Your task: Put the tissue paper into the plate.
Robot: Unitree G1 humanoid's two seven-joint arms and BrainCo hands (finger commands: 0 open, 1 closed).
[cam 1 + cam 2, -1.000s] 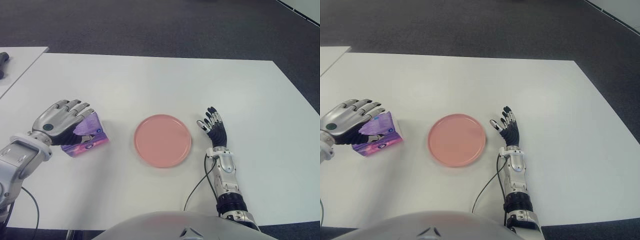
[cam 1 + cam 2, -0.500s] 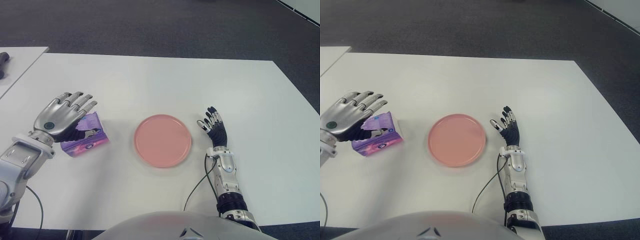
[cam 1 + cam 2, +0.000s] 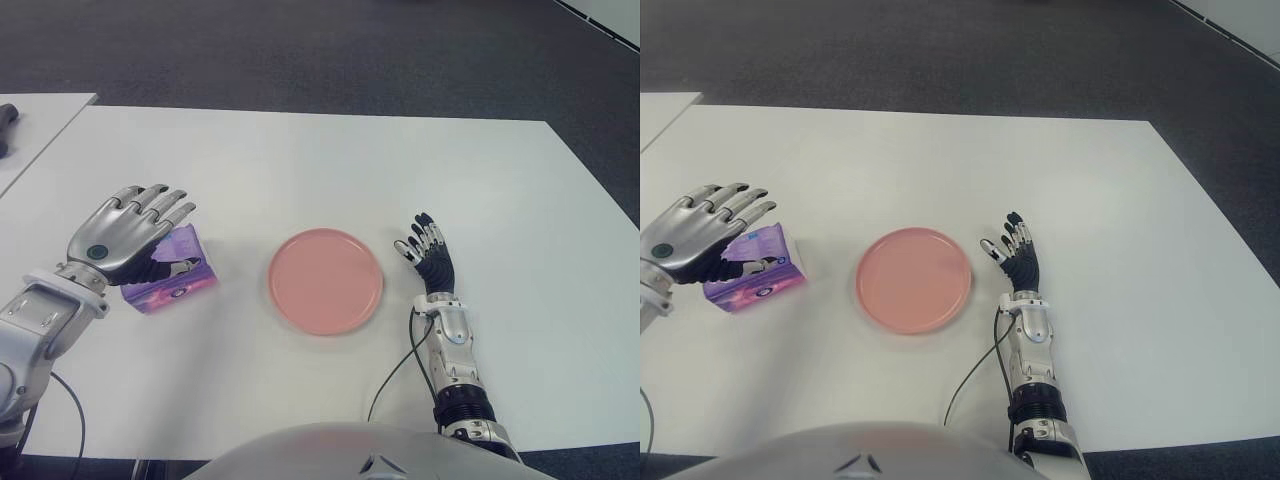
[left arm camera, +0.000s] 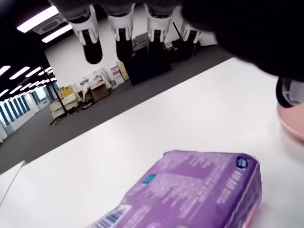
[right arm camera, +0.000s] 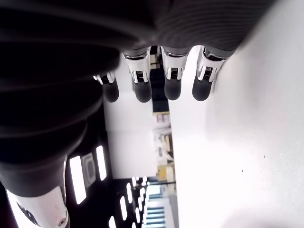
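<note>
A purple tissue pack [image 3: 172, 273] lies on the white table [image 3: 300, 170], left of the round pink plate [image 3: 325, 280]. My left hand [image 3: 125, 235] hovers over the pack's left part with its fingers [image 4: 121, 33] spread, holding nothing; the wrist view shows the pack [image 4: 190, 190] lying free below the palm. My right hand [image 3: 428, 258] shows flat and open beside the plate, on its right side.
A second white table [image 3: 35, 125] stands at the far left with a dark object [image 3: 6, 125] on it. Dark carpet floor [image 3: 300, 50] lies beyond the table's far edge. A cable [image 3: 395, 370] runs along my right forearm.
My left hand's fingers, spread over the tissue pack a second ago, have lifted slightly and stayed spread. The pack stays on the table in the same spot. The right hand has not moved.
</note>
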